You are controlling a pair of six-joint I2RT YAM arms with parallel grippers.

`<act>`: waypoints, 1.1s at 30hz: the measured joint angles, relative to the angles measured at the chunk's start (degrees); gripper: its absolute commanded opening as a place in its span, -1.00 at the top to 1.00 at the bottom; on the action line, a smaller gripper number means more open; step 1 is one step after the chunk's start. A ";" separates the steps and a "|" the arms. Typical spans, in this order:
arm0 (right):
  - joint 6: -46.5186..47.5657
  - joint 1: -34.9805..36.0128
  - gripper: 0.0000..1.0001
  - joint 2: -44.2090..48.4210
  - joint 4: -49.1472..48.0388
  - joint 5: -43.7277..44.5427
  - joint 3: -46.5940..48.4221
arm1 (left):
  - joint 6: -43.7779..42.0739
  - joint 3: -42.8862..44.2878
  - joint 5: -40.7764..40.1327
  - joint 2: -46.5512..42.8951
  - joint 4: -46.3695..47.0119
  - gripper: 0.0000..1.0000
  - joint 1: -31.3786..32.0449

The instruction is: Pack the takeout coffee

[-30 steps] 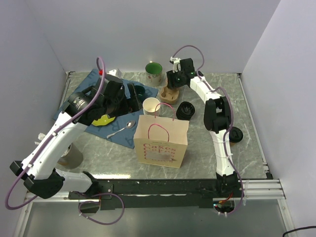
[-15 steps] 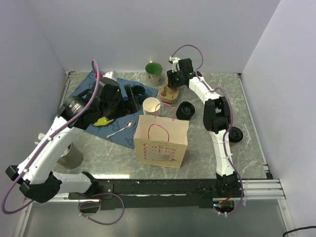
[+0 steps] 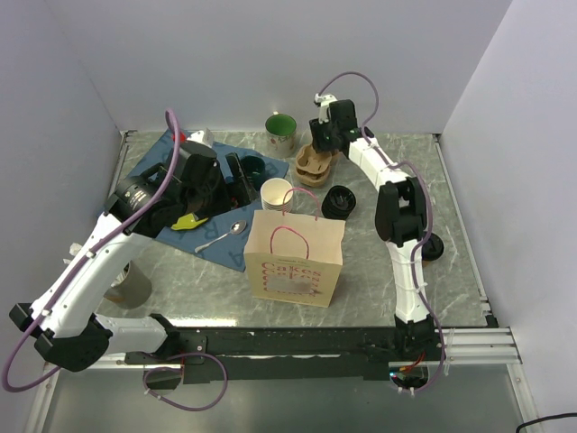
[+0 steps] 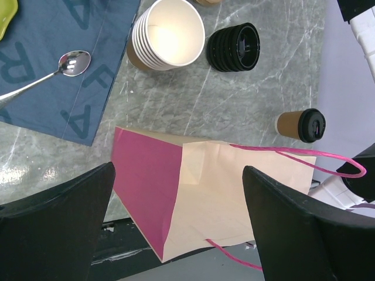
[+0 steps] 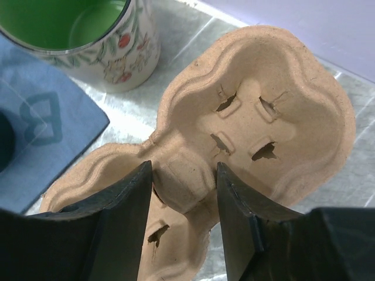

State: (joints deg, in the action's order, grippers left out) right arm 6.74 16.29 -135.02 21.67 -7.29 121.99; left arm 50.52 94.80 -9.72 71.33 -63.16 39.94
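Right now your right gripper (image 5: 184, 175) is down on the tan moulded-pulp cup carrier (image 5: 281, 111). Its two black fingers (image 5: 126, 222) press on either side of the raised hump in the tray's middle, so the jaws are pinching the carrier. From the wrist view it is hard to say whether the tray rests on the grey marbled table (image 3: 379, 271) or hangs just off it. The carrier is at the middle of the table's far edge, just beside the white floral mug with a green inside (image 5: 117, 55) and the corner of the dark blue cloth (image 5: 41, 111).

Your left gripper (image 4: 179, 175) hovers over the left half of the table with its jaws spread wide and nothing between them.

The takeout coffee (image 4: 300, 124), a brown kraft paper cup with a black plastic sip lid, stands upright near the table's right edge. It is close to the right arm (which half hides it in the top view). It is well apart from the carrier and clear of the cream paper bag with pink cord handles (image 4: 205, 193), which stands upright near the middle of the near edge.

Beyond the bag you have a stack of lidless paper cups (image 4: 167, 35) and, beside it, a stack of black lids (image 4: 234, 47). A metal spoon (image 4: 70, 63) lies on the cloth.
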 measured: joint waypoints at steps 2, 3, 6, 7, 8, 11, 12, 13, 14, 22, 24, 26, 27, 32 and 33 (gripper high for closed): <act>-0.52 -0.11 0.10 0.09 -0.37 0.28 0.00 | 0.00 0.02 0.04 0.02 -0.02 -0.93 0.00; -0.79 -0.17 0.09 0.09 -0.46 0.31 0.00 | -0.02 0.02 0.04 0.07 -0.02 -0.94 0.00; -0.92 -0.26 0.05 0.09 -0.48 0.24 0.00 | -0.04 0.02 0.09 0.17 -0.02 -0.94 0.00; -0.92 -0.28 0.04 0.09 -0.48 0.22 0.00 | -0.11 0.02 0.22 0.22 -0.02 -0.94 0.00; -0.92 -0.28 0.03 0.09 -0.48 0.17 0.02 | -0.20 0.02 0.26 0.28 -0.04 -0.93 0.00; -0.90 -0.33 0.02 0.15 -0.09 0.15 0.39 | -0.48 0.20 0.22 0.79 -0.07 -0.94 0.00; -0.90 -0.37 0.03 0.20 0.17 0.17 0.76 | -0.74 0.31 0.17 0.96 -0.09 -0.94 0.00; -0.90 -0.39 0.02 0.26 0.28 0.17 1.03 | -0.94 0.37 0.13 1.11 -0.09 -0.93 0.00; -0.90 -0.44 0.03 0.52 0.55 0.22 1.57 | -1.31 0.37 -0.09 1.20 -0.07 -0.94 0.00; -0.87 -0.85 0.03 8.96 3.32 -0.24 2.62 | -3.76 0.09 -0.74 -0.24 -0.11 -0.93 0.00; -0.90 -0.85 0.03 12.81 4.66 -0.63 2.62 | -4.72 0.09 -0.70 -1.07 -0.24 -0.94 0.00; -0.94 -0.85 0.03 17.03 5.73 -1.29 2.80 | -5.38 0.09 -0.63 -1.92 -0.52 -0.95 0.00; -0.94 -0.85 0.03 18.73 6.34 -1.73 2.84 | -5.68 0.07 -0.52 -2.45 -0.59 -0.94 0.00; -0.31 -0.48 0.03 31.69 8.61 -6.73 0.74 | -7.08 -2.29 1.77 -7.54 -0.04 -0.96 0.00; 0.09 -0.42 0.03 34.67 9.03 -8.02 -0.37 | -7.43 -2.78 2.54 -8.57 -0.07 -0.97 0.00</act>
State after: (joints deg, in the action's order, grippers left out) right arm 6.83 15.88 -100.36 30.70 -15.31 121.62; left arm 43.09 92.03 -7.18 62.76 -63.22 39.94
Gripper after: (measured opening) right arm 0.513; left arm 0.975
